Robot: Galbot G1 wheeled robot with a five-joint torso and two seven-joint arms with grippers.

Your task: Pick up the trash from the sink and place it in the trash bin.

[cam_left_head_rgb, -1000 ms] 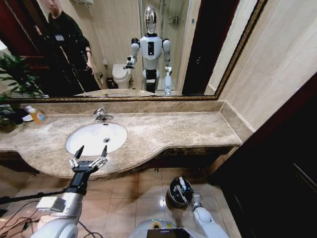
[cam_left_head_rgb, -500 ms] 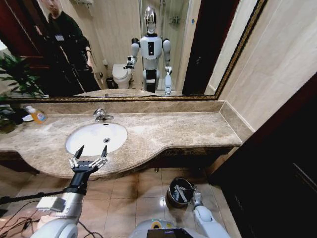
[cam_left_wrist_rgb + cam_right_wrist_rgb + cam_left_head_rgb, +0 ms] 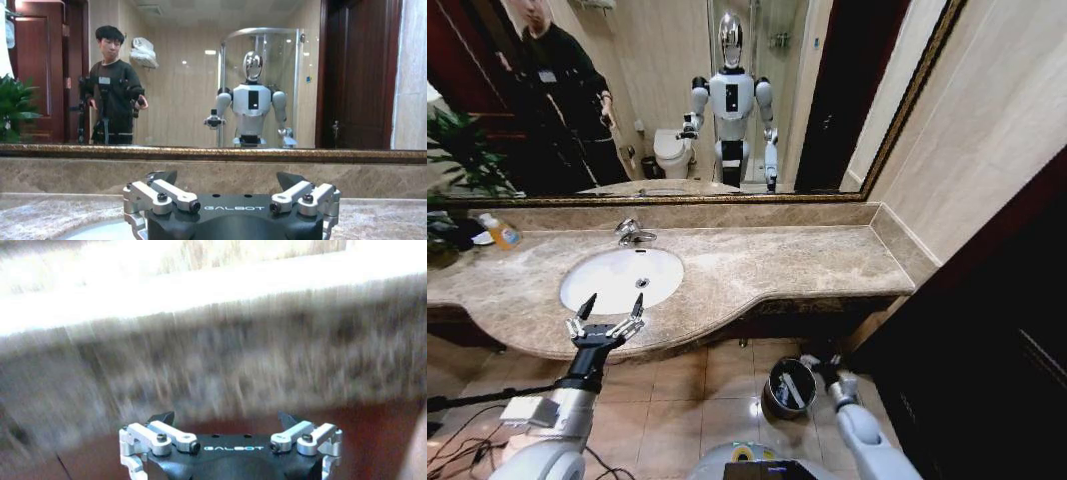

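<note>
Dark metal trash bin (image 3: 789,386) just left of right gripper (image 3: 819,366) | jaws apart

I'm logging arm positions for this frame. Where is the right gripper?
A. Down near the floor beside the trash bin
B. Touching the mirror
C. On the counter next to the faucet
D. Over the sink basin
A: the head view shows the right gripper low over the floor tiles, just right of the trash bin; the left gripper, open, hovers at the sink's front edge.
</note>
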